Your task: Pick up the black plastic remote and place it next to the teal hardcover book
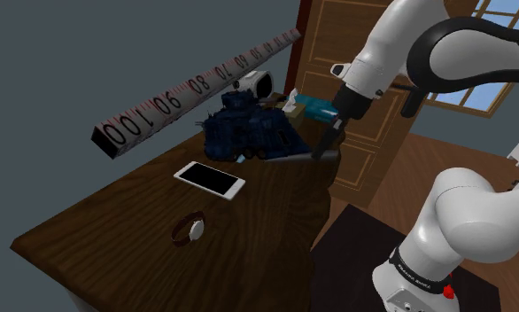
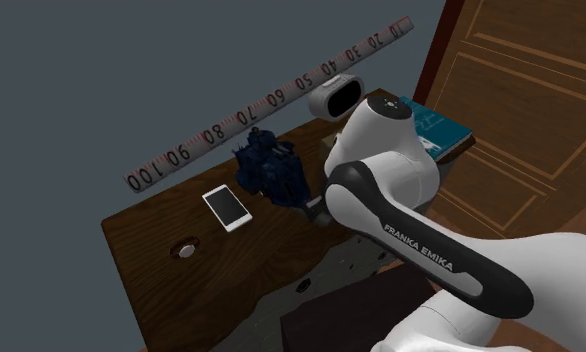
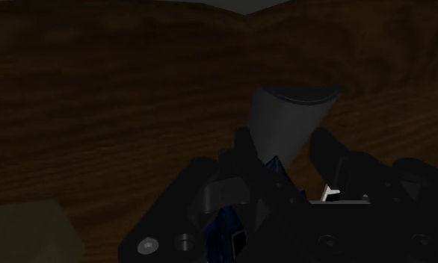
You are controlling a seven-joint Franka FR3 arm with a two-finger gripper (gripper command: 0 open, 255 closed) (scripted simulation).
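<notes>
Pincer clamped on dark remote, still lying on tabletop. Likely to be raised next so it can travel to the nearby teal book.

Room: a flat slate-grey wall stands behind a dark brown wood-grain table with an irregular, curved front edge. To the shoulder view's right of the table is a tall mid-brown panelled wooden door with a reddish-brown frame strip; the same panelling fills the second exterior view's upper right. A white-barred window in a brown surround sits at the shoulder view's upper right, panes pale blue, with brown wooden floor below it. Light is dim and even, and the table top is darkest in the wrist view.
</notes>
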